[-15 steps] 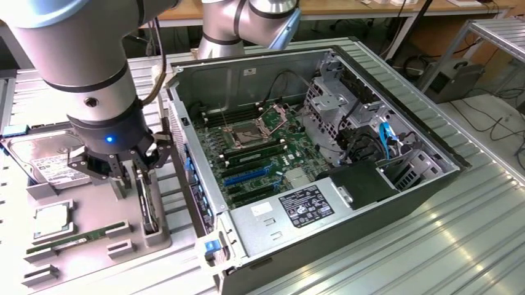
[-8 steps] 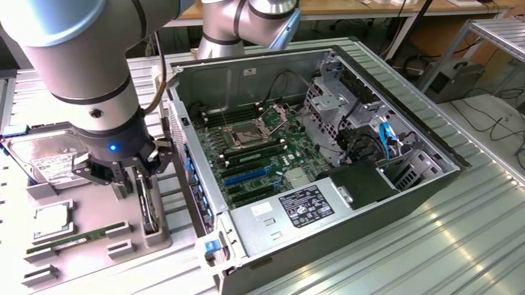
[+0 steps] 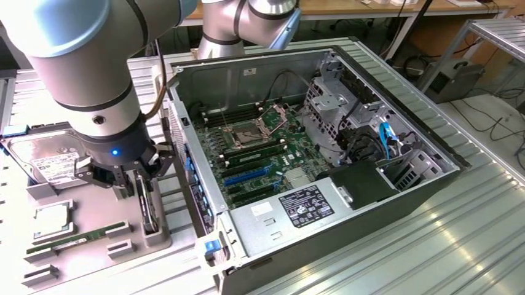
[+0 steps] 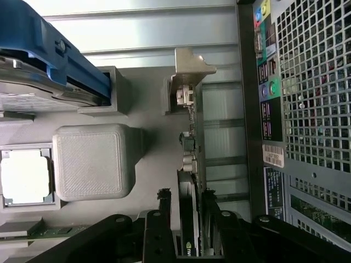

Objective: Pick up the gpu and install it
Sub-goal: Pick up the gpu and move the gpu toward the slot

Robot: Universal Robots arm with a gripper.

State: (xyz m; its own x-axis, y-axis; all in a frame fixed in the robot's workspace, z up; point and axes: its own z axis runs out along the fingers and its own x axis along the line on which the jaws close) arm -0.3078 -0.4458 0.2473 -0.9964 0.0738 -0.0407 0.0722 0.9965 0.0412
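The gpu (image 4: 190, 164) stands on edge in a slot of the grey holder tray (image 4: 148, 181), its silvery end bracket (image 4: 189, 68) at the far end. In the exterior view the gpu (image 3: 149, 209) is a thin dark card just left of the open computer case (image 3: 328, 153). My gripper (image 3: 131, 182) is lowered over it. Its black fingers (image 4: 164, 211) stand on either side of the card with narrow gaps, so the gripper (image 4: 187, 205) is open around the gpu. The card still sits in its slot.
The tray also carries a hard drive (image 3: 51, 161) with a blue bracket (image 4: 49, 49), a CPU (image 3: 51, 219) and a green memory stick (image 3: 74, 241). The case's perforated rear wall (image 4: 312, 109) is close beside the card. Inside lies the motherboard (image 3: 254, 153).
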